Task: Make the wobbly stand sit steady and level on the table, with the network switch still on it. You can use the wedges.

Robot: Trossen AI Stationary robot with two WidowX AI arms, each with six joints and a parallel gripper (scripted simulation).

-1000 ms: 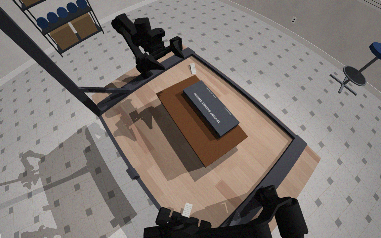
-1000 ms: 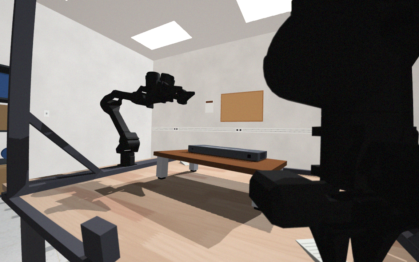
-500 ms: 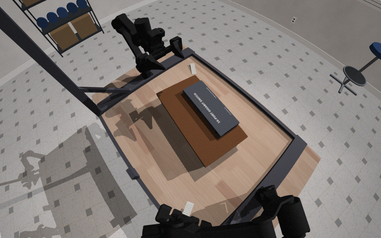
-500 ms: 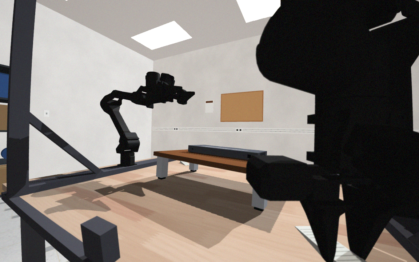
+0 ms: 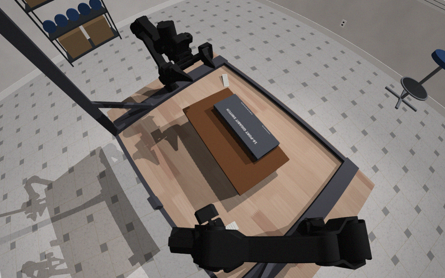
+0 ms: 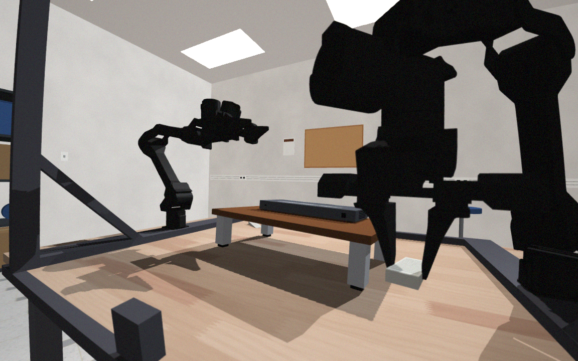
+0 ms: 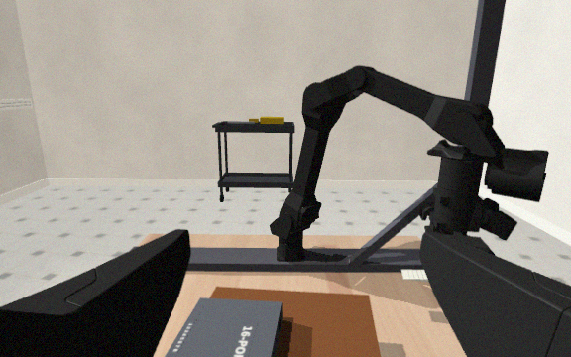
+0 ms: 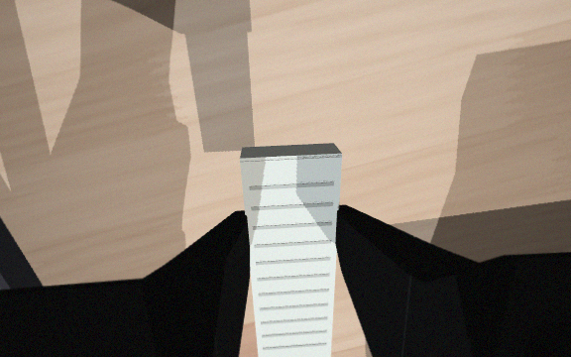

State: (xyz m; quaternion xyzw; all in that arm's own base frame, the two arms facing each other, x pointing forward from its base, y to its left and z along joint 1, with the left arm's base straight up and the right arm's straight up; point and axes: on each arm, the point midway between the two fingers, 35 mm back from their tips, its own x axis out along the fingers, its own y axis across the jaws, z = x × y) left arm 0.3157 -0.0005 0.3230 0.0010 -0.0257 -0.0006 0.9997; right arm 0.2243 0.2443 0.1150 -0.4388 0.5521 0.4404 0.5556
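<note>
The brown stand stands on grey legs, with the dark network switch lying on top. Three legs show dark feet; the leg behind the near one shows none, and I cannot tell whether it touches the table. My right gripper is shut on a white ridged wedge, low over the table beside the stand's near end. A second wedge lies beyond the stand's far end. My left gripper is open and empty, high beyond that end.
A dark frame borders the wooden table. A block stands up from its side rail, and a tall post rises from one side.
</note>
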